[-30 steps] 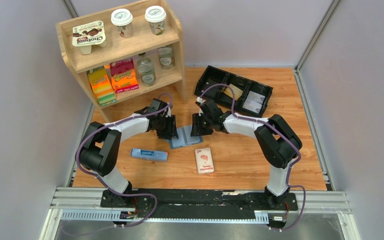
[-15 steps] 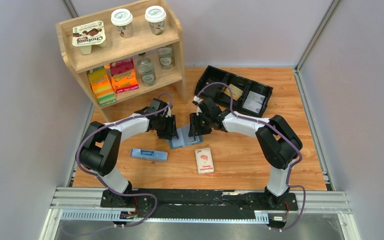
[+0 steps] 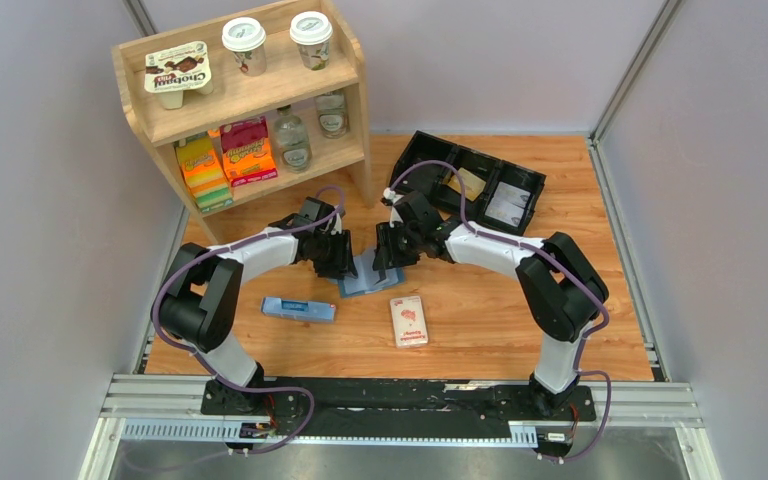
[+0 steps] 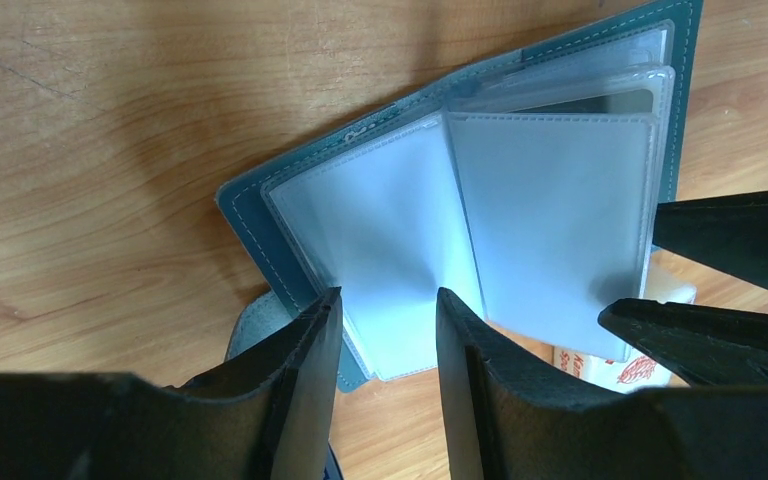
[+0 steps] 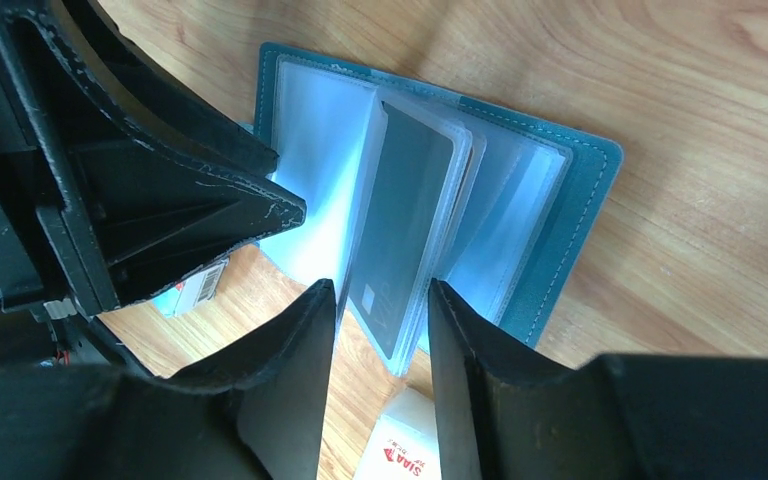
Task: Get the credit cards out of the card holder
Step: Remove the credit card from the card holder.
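Light blue card holder (image 3: 365, 276) lies spread open on the wooden table (image 3: 490, 320), mid-frame in the top view, between both claws. Left gripper (image 4: 385, 300) is released, jaws parted over a clear sleeve. Right gripper (image 5: 380, 292) straddles the upright sleeve holding the dark grey credit card (image 5: 400, 220); whether it pinches, I cannot tell

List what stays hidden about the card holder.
- Top view: card holder sleeves too small; left tool and right tool cover part.
- Left wrist: holder's near edge behind left tool's fingers.
- Right wrist: dark card print too blurred; other sleeves' contents veiled by frosted plastic.
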Available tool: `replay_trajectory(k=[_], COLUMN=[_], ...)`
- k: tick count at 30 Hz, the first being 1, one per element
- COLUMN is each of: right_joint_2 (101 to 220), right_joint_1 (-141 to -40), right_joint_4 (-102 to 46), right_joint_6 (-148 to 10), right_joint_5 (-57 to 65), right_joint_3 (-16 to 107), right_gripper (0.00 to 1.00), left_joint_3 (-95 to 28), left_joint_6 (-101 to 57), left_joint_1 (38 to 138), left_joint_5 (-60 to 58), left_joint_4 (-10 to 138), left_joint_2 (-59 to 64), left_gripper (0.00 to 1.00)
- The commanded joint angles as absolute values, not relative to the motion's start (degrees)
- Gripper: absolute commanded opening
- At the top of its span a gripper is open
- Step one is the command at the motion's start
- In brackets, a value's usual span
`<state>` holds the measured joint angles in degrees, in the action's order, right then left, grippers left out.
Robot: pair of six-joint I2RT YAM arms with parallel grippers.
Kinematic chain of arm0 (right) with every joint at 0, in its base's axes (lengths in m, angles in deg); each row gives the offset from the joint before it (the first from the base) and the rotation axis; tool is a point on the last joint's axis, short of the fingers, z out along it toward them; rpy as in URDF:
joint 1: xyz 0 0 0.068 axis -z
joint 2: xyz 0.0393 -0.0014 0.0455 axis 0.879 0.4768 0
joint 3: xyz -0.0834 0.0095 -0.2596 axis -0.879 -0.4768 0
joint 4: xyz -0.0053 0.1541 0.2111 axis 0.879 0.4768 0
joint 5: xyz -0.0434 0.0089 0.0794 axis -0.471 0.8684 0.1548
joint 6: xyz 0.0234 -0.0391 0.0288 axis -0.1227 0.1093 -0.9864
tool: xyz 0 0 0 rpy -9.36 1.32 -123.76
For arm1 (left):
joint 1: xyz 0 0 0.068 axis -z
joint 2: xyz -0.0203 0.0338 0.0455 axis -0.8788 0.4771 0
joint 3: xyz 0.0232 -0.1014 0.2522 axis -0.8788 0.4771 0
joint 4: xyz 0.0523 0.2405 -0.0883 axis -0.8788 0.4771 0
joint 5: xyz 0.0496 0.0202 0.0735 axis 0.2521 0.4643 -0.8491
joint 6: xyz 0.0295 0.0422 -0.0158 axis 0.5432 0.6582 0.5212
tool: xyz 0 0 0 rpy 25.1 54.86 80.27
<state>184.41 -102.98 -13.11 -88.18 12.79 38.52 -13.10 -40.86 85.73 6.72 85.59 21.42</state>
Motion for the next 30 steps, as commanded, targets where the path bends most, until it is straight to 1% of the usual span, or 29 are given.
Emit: replay_trajectory(k=[1, 6, 9, 10, 14, 16, 17, 20, 21, 24, 25, 28, 30], right_joint_2=[182.5, 181.8, 181.9, 182.0, 183.1, 183.7, 183.9, 184.5, 184.7, 184.5, 184.0, 181.7, 180.0], right_joint_1=[-103.6, -102.5, -101.8, -101.5, -101.1, -101.1, -101.1, -101.1, -101.1, -101.1, -101.1, -101.2, -101.2], right_joint_4=[-18.0, -22.1, -24.0, -24.7, -24.9, -24.5, -24.5, -24.5, -24.4, -22.4, -21.3, -15.8, -14.4], right_joint_6=[-90.8, -93.2, -95.2, -95.8, -96.4, -96.3, -96.2, -96.2, -96.0, -95.3, -94.8, -92.2, -90.1], right_joint_5=[14.6, 18.2, 19.6, 19.8, 19.8, 19.6, 19.5, 20.0, 20.2, 18.3, 16.3, 6.9, 3.4], right_joint_3=[38.3, 36.7, 36.0, 35.8, 35.5, 35.5, 35.4, 35.3, 35.4, 36.0, 36.1, 37.3, 37.4], right_gripper=[0.4, 0.41, 0.39, 0.37, 0.21, 0.14, 0.12, 0.12, 0.15, 0.41, 0.46, 0.52, 0.54], left_joint_3=[-11.9, -11.8, -11.8, -11.7, -11.6, -11.6, -11.5, -11.4, -11.2, -11.2, -11.3, -11.1, -11.0], left_joint_6=[-41.9, -41.8, -41.8, -41.9, -42.0, -41.9, -42.1, -42.2, -42.3, -42.3, -42.5, -42.5, -42.5], left_joint_1=[85.8, 85.8, 85.8, 85.8, 85.8, 85.8, 85.8, 85.8, 85.8, 85.8, 85.8, 85.8, 85.8], left_joint_5=[7.7, 8.1, 8.3, 8.3, 8.1, 8.2, 8.3, 8.4, 8.4, 8.6, 8.6, 8.2, 7.9], left_joint_4=[83.6, 83.4, 83.4, 83.4, 83.3, 83.2, 83.1, 82.8, 82.7, 82.5, 82.5, 82.7, 82.7], left_joint_2=[21.3, 21.5, 21.5, 21.5, 21.2, 21.1, 21.1, 20.9, 20.9, 20.9, 20.8, 20.4, 20.3], left_gripper=[0.48, 0.47, 0.48, 0.48, 0.47, 0.48, 0.48, 0.48, 0.47, 0.48, 0.47, 0.48, 0.48])
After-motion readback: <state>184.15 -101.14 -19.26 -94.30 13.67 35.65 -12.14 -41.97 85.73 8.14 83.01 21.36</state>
